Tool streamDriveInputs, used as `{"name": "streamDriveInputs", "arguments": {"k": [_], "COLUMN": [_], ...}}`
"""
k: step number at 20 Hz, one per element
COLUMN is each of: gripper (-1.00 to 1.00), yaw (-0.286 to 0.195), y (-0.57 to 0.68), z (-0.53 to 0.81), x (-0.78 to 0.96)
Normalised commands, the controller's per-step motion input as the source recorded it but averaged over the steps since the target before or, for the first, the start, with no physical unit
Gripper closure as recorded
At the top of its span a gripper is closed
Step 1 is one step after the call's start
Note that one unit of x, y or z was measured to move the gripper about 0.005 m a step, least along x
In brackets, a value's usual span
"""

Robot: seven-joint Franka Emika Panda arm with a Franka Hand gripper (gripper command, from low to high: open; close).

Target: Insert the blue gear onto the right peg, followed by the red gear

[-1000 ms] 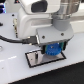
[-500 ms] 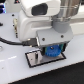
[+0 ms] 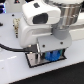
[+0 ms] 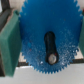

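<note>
Currently | blue gear (image 4: 47, 42): flat, toothed plastic | peg: oblong, dark

Black cable (image 3: 11, 48), seemingly green block (image 4: 8, 40).

The blue gear (image 3: 52, 55) sits over the plate (image 3: 34, 61), beneath the end effector (image 3: 50, 50).
</note>
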Motion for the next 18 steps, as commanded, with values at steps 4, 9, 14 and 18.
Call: {"name": "streamDriveInputs", "arguments": {"k": [4,9,14,18], "gripper": [-1.0,-1.0,-1.0,-1.0], "yaw": [0.0,0.0,0.0,0.0], "y": [0.12,0.1,0.22,0.19], "z": [0.34,0.42,0.25,0.11], "x": [-0.04,-0.27,-0.47,-0.73]}}
